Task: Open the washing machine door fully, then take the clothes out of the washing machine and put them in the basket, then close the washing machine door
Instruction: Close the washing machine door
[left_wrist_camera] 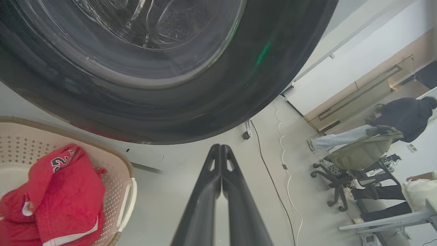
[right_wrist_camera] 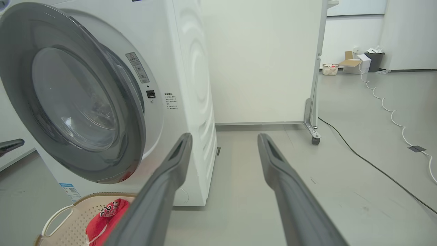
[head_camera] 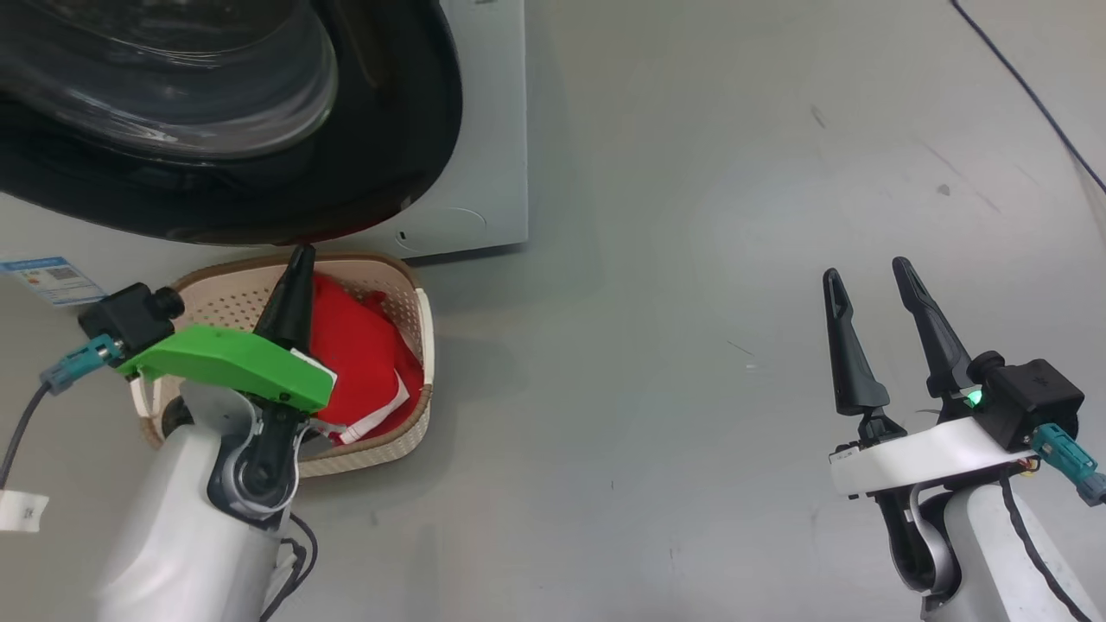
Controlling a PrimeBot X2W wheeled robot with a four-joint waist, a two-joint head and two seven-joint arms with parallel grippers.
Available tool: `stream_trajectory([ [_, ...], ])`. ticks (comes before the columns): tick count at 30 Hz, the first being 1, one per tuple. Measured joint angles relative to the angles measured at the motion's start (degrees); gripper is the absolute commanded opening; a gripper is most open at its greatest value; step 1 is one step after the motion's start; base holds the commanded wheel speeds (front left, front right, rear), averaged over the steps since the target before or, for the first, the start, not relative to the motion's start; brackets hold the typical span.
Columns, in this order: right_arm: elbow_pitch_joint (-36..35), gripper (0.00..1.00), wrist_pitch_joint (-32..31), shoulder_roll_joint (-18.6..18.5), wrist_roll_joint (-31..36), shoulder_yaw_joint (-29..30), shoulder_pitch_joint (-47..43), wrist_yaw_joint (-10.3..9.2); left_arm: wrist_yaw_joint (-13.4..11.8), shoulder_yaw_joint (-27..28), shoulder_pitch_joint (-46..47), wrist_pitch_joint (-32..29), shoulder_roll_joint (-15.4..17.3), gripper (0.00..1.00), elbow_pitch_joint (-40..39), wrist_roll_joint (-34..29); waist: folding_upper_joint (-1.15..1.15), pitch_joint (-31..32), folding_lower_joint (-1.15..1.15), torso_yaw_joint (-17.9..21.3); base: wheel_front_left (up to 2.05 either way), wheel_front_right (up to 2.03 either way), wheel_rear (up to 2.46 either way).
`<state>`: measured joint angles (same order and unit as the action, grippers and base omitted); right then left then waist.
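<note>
Door ajar over a filled basket, with bare floor to the robot's right.

The washing machine (right_wrist_camera: 191, 68) stands big and white in front of a wheeled white board. Its right-hand corner edge drops to open grey floor (head_camera: 691, 259) that runs wide and uncluttered past it. The washing machine door (right_wrist_camera: 85, 102) stands swung a little off the front, and its black lower rim overhangs the basket (head_camera: 425, 345). The basket sits on the floor tight against the machine's base with the red clothes (head_camera: 354, 354) heaped inside, below its brown rim. The left gripper (head_camera: 298, 259) has its fingers pressed together on nothing, its tip by the basket's far rim just under the door's edge. The right gripper (head_camera: 866, 269) is spread wide and empty, well apart over the bare floor.
</note>
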<state>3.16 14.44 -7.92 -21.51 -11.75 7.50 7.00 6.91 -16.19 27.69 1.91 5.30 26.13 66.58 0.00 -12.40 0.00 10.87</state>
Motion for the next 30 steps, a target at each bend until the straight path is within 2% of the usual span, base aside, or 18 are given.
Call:
stream_trajectory([
  [4,-0.1,1.0,0.0,-0.4,0.1,0.1,-0.8,0.0,0.0,-2.8,-2.1,4.1,3.2,0.0,-1.8,-6.7,0.0,1.4,0.0,-2.6,0.0,0.0,0.0],
  [11,-0.1,1.0,0.0,-0.4,0.2,-1.0,-1.2,0.0,0.0,-4.2,-5.8,12.4,7.3,0.0,-2.6,-16.1,0.0,3.3,0.0,-5.8,0.0,0.0,0.0],
  [12,-0.1,1.0,0.0,-0.4,0.2,-1.3,-1.3,0.0,0.0,-4.3,-6.3,12.9,7.9,0.23,-2.8,-17.1,0.0,3.5,0.0,-6.1,0.0,0.0,0.0],
  [13,-0.1,1.0,0.0,-0.4,0.2,-1.3,-1.3,0.0,0.0,-4.3,-6.7,12.9,8.3,0.53,-2.9,-18.6,0.0,3.7,0.0,-6.3,0.0,0.0,0.0],
  [14,-0.1,1.0,0.0,-0.4,0.2,-1.3,-1.3,0.0,0.0,-4.5,-7.0,12.9,8.7,1.0,-3.2,-20.2,0.0,3.9,0.0,-6.4,0.0,0.0,0.0],
  [21,-0.1,1.0,0.0,-0.4,0.2,-1.2,-1.3,0.0,-3.1,-4.9,-9.6,12.9,9.5,1.0,-5.3,-27.3,0.0,4.0,0.0,-7.0,0.0,0.0,0.0],
  [27,-0.4,1.0,0.0,-0.4,0.2,-1.0,-1.4,0.0,-6.3,-0.7,-11.2,12.8,9.5,1.0,-9.9,-31.9,0.0,3.7,0.0,-7.4,0.0,0.0,0.0],
  [30,-0.5,1.0,0.0,-0.5,0.2,-0.6,-1.4,0.0,-7.5,1.3,-11.3,12.8,8.5,1.0,-13.4,-34.1,0.0,3.4,0.0,-7.7,0.0,0.0,0.0],
])
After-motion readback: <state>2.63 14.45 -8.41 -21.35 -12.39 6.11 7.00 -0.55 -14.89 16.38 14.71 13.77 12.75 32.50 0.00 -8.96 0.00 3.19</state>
